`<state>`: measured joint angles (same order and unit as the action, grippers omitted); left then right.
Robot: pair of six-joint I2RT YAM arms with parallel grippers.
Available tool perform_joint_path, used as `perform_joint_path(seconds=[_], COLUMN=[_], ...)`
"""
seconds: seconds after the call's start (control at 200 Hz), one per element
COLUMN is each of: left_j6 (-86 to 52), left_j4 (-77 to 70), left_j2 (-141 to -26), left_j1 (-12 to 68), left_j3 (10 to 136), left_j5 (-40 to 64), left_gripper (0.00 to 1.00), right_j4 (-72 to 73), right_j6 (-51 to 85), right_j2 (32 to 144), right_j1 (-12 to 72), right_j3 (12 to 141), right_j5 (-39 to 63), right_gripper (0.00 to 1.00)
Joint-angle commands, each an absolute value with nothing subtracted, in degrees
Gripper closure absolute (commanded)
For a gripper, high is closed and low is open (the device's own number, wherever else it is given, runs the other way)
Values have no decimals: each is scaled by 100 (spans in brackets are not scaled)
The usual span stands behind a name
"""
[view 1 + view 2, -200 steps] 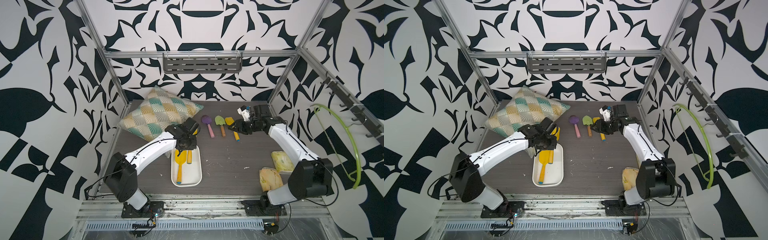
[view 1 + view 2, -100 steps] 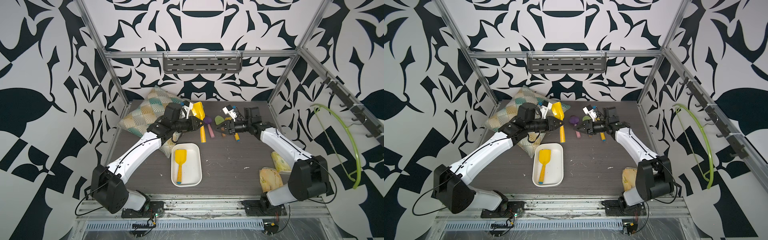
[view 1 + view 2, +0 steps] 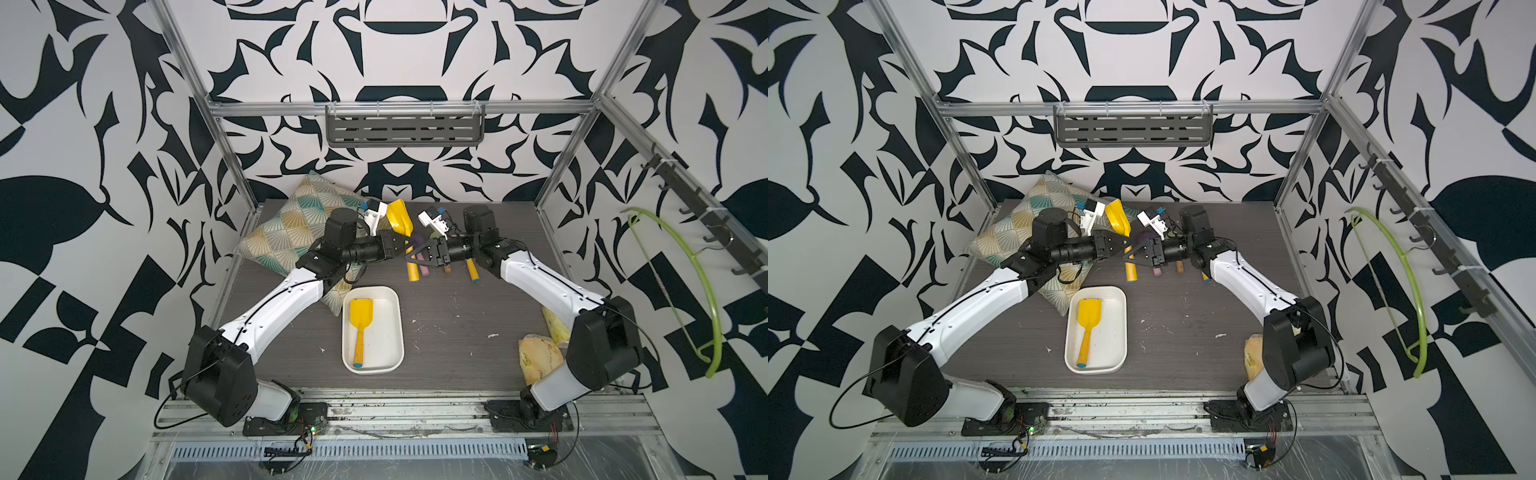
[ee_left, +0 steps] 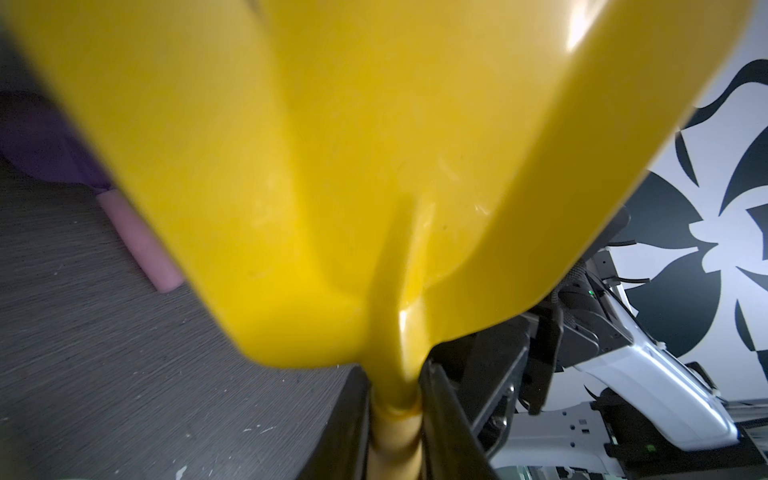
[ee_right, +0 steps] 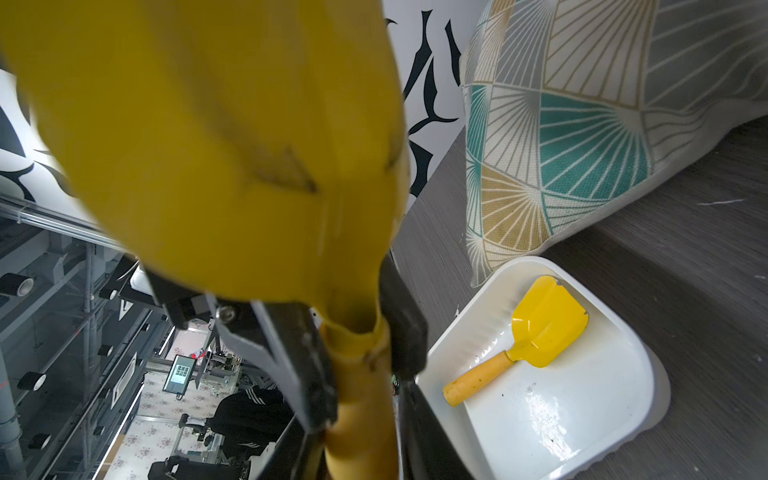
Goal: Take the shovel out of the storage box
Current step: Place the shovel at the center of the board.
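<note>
Shovel (image 3: 400, 218), yellow, aloft at 12 o'clock from the storage box (image 3: 388, 332): who has it? asks the desk.

Photographer: Both arms. The left fingers (image 4: 448, 428) are clamped on the neck just under the scoop. The scoop points up and the handle points down toward the surface (image 3: 457, 332). The right fingers (image 5: 424, 444) reach in from 3 o'clock and look pressed onto the same handle, just beside the left pair.

Desk: So the box is empty?

Photographer: No. A second shovel (image 3: 360, 309), also yellow, lies flat inside it, blade toward 12 o'clock, handle toward 6. The pillow (image 3: 286, 220) sits at 10 o'clock from the box, one corner at its rim; touching or just over it, I cannot tell. A pink-handled toy (image 4: 141, 245) lies on the surface below the arms.

Desk: What step is this?

Photographer: My reading is a mid-air handover from the left arm to the right, with one shovel already out of the box. Next, the left fingers should part only once the right hold is firm, or the shovel may swing or drop. The right arm then needs a bare patch of surface, clear of the toys, to set it down. The shovel in the box would fall to the left arm.
</note>
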<state>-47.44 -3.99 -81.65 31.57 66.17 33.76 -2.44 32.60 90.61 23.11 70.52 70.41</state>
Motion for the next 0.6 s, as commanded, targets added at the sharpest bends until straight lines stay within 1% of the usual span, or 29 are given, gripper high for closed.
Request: perform_joint_path(seconds=[0.0,0.06,0.12,0.17,0.23,0.275,0.315,0.36,0.455,0.56,0.595], left_j6=[-4793,-4878,-4879,-4825,-4678,-4572,-4521,-4523,-4395,-4139,-4023], left_j4=[-774,-843,-798,-674,-434,-234,-78,105,782,1990,2284], left_j2=[-8055,-8077,-8062,-8024,-7953,-7881,-7834,-7788,-7753,-7874,-7939], left_j1=[3116,3084,3068,3059,3051,3045,3043,3025,3015,3015,3015], left_j3=[6515,6495,6486,6485,6494,6489,6463,6444,6495,6753,6821], left_j5=[3560,3641,3658,3595,3446,3279,3104,2969,2721,2191,2140], left_gripper=[100,100,100,76,48,33,25,22,21,21,21], right_j4=[-96,-214,-602,-1000,-1561,-2094,-2705,-3502,-4795,-5775,-5922], right_j6=[3306,3239,2972,2705,2340,1991,1658,1259,744,420,331], right_j2=[9063,9079,9085,9092,9097,9097,9107,9125,9132,9126,9140], right_j1=[2312,2315,2312,2312,2306,2282,2215,2105,1824,1676,1628], right_j3=[7295,7321,7407,7510,7650,7802,7979,8219,8666,9063,9111], right_j5=[7096,7069,6965,6904,6747,6551,6189,5604,4048,1564,897], right_gripper=[82,90,96,99,100,100,100,100,100,100,100])
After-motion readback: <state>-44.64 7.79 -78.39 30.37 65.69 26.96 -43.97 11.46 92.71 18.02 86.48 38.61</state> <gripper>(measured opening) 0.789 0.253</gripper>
